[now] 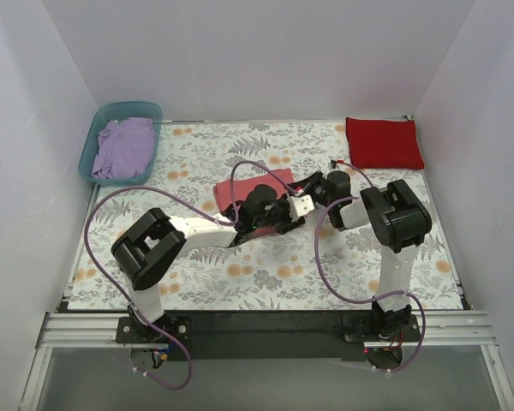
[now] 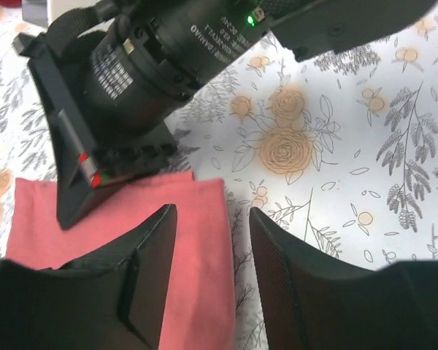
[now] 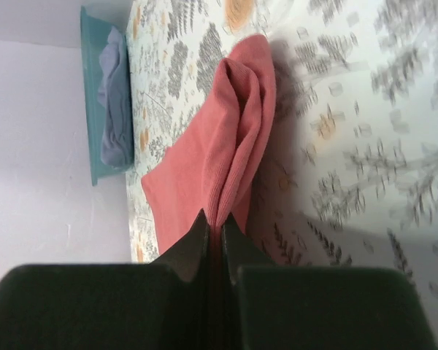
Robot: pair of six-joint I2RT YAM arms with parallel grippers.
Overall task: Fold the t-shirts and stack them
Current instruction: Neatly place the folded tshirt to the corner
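— Whereabouts of the salmon-pink shirt (image 3: 226, 138)?
— Middle of the bench (image 1: 265, 324), on the flowered cloth (image 1: 265, 274), partly folded. Rises in a ridge along one edge, pinched there by the right hand (image 3: 213, 219), fingers pressed tight together on the fold.
— And the left hand (image 2: 210, 226)?
— Partly open, nothing between the fingers. Hangs just over a corner of that same shirt, one finger above pink cloth, the other above the flowered print. Touching the cloth or not: cannot tell. Crowded close beside the right arm (image 2: 168, 51).
— The other two shirts?
— For the deep red shirt (image 1: 384, 143): folded flat in the far right corner of the bench, well apart from both hands. For the purple shirt (image 1: 124, 147): crumpled inside the teal tub (image 1: 128, 106) at the far left corner.
— Any stacking so far?
— None yet; each of the three lying alone in a separate place.
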